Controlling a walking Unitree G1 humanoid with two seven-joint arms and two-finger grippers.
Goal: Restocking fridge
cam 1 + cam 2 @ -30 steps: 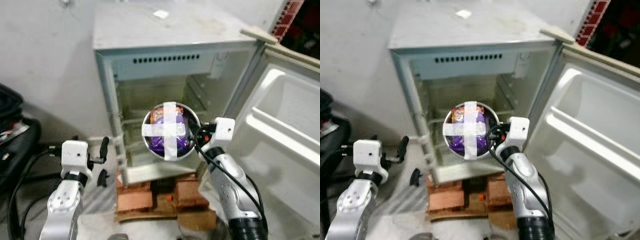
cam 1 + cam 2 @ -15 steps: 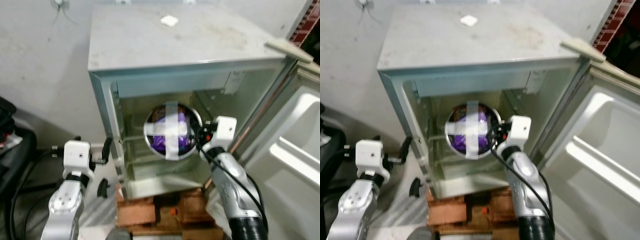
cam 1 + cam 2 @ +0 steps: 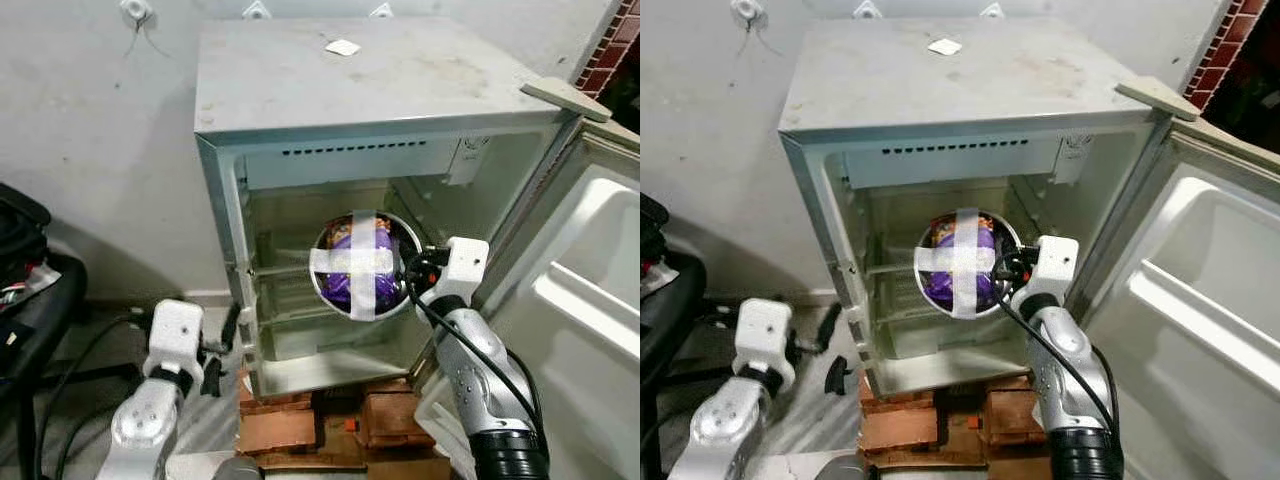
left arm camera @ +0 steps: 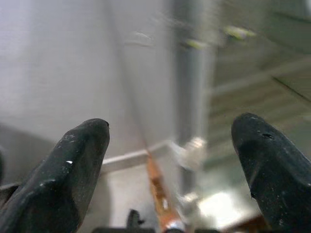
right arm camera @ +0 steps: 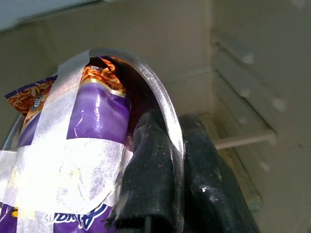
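A stack of reddish bricks (image 3: 330,425) props up the small grey fridge (image 3: 380,110), which stands against a pale wall with its door (image 3: 1200,300) swung wide to the robot's right. To the robot's left, a black chair with a bag and other things on it stands beside the cabinet. The left gripper (image 4: 170,160) hangs low just outside the fridge's left front edge, fingers spread wide and holding nothing, the cabinet's corner post blurred between them in the wrist view. The right gripper (image 5: 170,160) is raised at the fridge's opening, its two fingers pinched over the rim of a round metal bowl (image 3: 362,264); one finger sits inside the rim, the other outside. The bowl is tipped so its mouth faces the camera, with a purple snack packet (image 3: 962,268) inside, strapped in by a cross of pale tape (image 3: 360,262). It hangs in front of the middle shelf rails. A small white scrap (image 3: 343,47) lies on the fridge's dusty top.
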